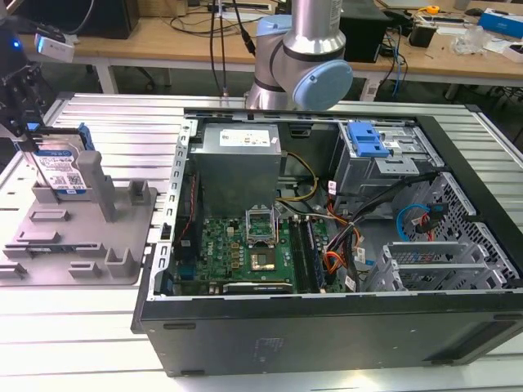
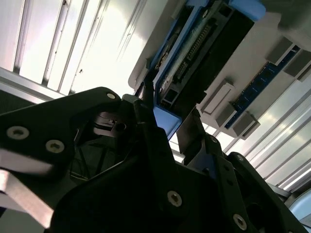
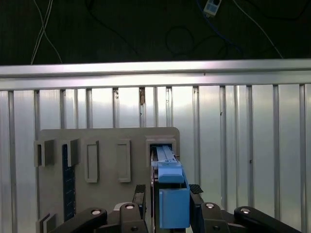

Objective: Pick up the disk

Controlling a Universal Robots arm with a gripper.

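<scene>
Slatted table (image 1: pixel 98 343): the disk (image 3: pixel 171 177), upright in the grey holder (image 3: pixel 107 137), is between open fingers (image 3: pixel 140 194); closing them before a straight lift is advised.

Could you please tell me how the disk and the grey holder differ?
The disk stands upright on edge; the grey holder lies flat. The disk is silver with blue rails and a label; the grey holder is plain grey. Both are outside the computer case.

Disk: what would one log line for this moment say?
disk: upright in holder | hand: astride disk's blue end
</scene>
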